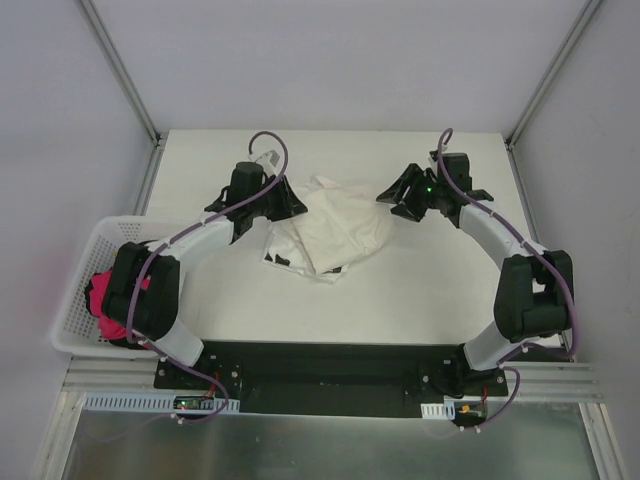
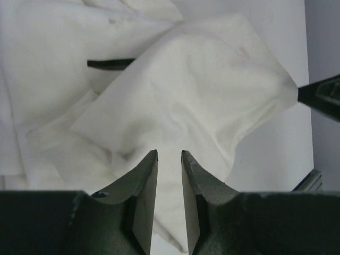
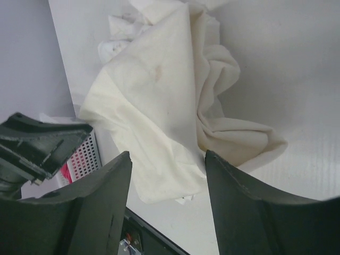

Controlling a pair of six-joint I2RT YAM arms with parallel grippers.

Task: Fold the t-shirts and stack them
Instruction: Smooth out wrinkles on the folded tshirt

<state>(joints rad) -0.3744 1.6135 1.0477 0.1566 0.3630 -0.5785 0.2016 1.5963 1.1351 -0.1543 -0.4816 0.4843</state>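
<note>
Clearly soft, light & floppy, the cream t-shirt (image 1: pixel 335 225) lies bunched on the tabletop (image 1: pixel 420 290) partly over the printed t-shirt (image 1: pixel 285 258); probably best pinched at a hem or shoulder edge. Right fingers (image 3: pixel 106 186) gape wide, empty; left fingers (image 2: pixel 146 180) are narrow, can't tell if pinching cloth.

The heap of t-shirts (image 1: pixel 328 232) fills the middle of the table (image 1: pixel 400 305) in the top view. The left end effector (image 1: pixel 290 205) is close against its left side and the right end effector (image 1: pixel 395 198) just beside its right. Bare table runs across the lower middle of the frame, between the heap and the arm bases, with a narrower strip along the top. At the left edge a white basket (image 1: pixel 72 270) and the left arm (image 1: pixel 190 245) block passage. The right arm (image 1: pixel 495 235) curves across the right side.
</note>
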